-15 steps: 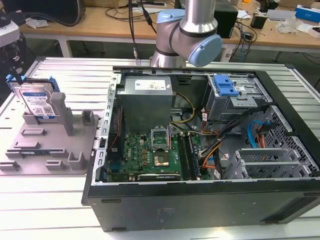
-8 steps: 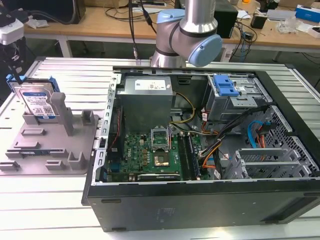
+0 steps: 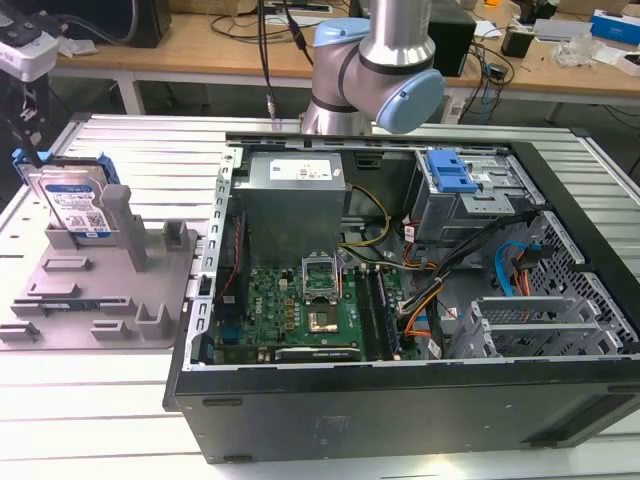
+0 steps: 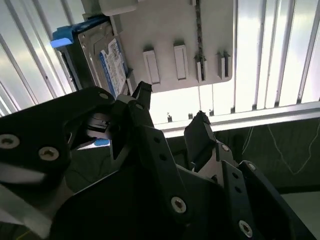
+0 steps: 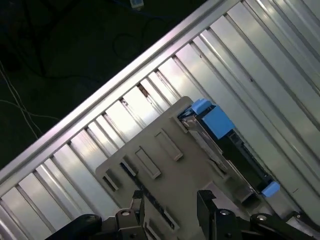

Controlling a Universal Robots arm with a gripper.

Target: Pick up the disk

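Note:
The disk (image 3: 75, 200) stands on edge in the grey slotted holder (image 3: 100, 300) at the exterior view's left, its blue-and-white label facing the camera and blue rails on its sides. In both wrist views my gripper (image 4: 170, 112) (image 5: 170, 202) is open, with nothing between its black fingers. The disk (image 4: 112, 62) (image 5: 220, 142) sits off to one side of the fingers, some way beyond them and not touched. The holder's plate (image 4: 210, 30) (image 5: 165, 150) lies past the fingertips. The arm (image 3: 370, 60) reaches in from the back.
An open black computer case (image 3: 400, 410) takes up the exterior view's middle and right, with a blue drive-bay bracket (image 3: 450, 175) inside. The holder rests on a ribbed metal table (image 3: 90, 400). Workbenches with cables stand behind.

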